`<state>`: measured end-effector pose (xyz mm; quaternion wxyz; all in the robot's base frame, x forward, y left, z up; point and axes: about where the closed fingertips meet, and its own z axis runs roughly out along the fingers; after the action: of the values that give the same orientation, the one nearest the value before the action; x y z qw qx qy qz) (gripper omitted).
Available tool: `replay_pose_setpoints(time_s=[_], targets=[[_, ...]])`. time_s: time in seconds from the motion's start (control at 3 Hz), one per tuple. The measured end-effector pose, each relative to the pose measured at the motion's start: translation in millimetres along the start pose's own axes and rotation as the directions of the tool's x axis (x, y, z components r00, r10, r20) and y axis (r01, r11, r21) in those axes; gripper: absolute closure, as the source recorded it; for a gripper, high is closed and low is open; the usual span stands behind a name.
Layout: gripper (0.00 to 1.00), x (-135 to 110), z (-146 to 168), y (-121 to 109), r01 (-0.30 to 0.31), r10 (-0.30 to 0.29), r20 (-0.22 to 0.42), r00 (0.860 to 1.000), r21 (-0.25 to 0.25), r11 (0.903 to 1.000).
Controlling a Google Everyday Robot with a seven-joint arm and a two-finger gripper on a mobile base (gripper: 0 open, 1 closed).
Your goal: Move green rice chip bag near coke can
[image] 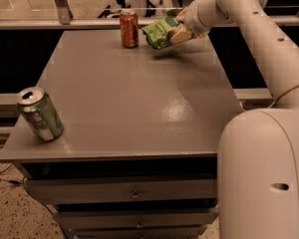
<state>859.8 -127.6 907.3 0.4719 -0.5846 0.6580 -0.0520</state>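
At the far edge of the bench (139, 98), the gripper (180, 32) is letting go of the right end of the green rice chip bag (158, 32). The bag is tilted and clear of the surface, with a shadow on the top below. The free end leads toward the coke can (129, 29), upright just beside it. The green-and-silver can (40, 114) sits well apart at the near left corner.
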Motion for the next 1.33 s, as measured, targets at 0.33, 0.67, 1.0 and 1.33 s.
replay_pose_setpoints(time_s=[0.33,0.67,1.0,1.33], targets=[[0.28,-1,6,0,-0.006,0.006,0.003,1.000,-0.004,1.0000],[0.05,-3,11,4,0.001,-0.001,0.000,1.000,-0.021,0.9998],[0.00,-5,13,11,0.004,-0.004,-0.002,1.000,-0.044,0.9990],[0.00,-6,-8,17,-0.005,0.006,0.005,1.000,-0.063,0.9980]])
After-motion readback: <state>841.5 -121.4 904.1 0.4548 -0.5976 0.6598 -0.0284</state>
